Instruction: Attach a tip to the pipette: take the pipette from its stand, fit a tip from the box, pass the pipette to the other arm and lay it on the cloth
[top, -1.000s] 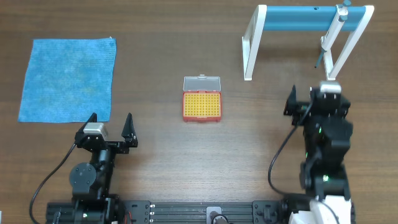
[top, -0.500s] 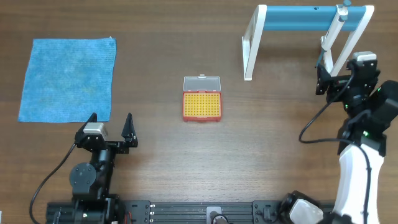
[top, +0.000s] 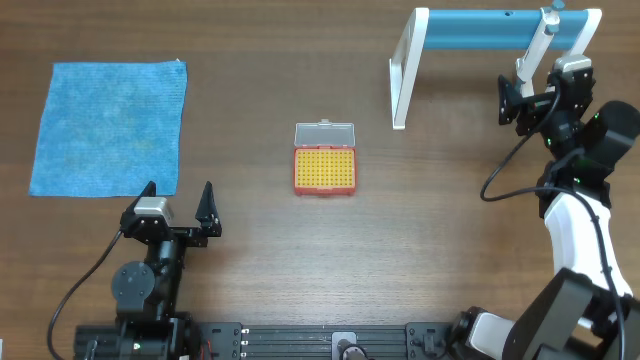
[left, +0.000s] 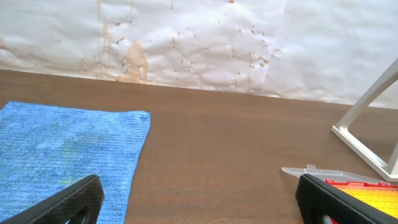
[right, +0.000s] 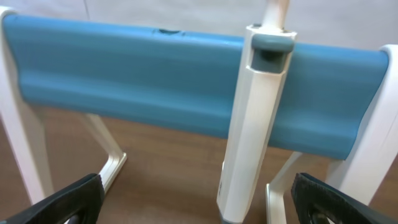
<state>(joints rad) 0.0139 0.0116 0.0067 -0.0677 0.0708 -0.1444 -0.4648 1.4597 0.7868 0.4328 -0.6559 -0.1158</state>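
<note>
The white pipette (top: 533, 55) hangs on the blue-barred stand (top: 480, 30) at the back right; in the right wrist view the pipette (right: 255, 118) hangs upright, close in front of the stand's blue bar (right: 124, 74). My right gripper (top: 538, 98) is raised just in front of it, open, with the pipette's lower part between its fingers (right: 68, 199) and not gripped. The tip box (top: 324, 158), lid open and full of yellow tips, sits mid-table. My left gripper (top: 178, 197) rests open near the front left, beside the blue cloth (top: 108, 128).
The stand's white legs (top: 400, 75) stand on either side of the pipette. In the left wrist view the cloth (left: 62, 155) and a corner of the tip box (left: 348, 186) lie ahead, with a pale wall behind the table.
The right arm has swung back from the middle right to the stand, then shifted a little left and closer to the pipette. The left arm has not moved.
</note>
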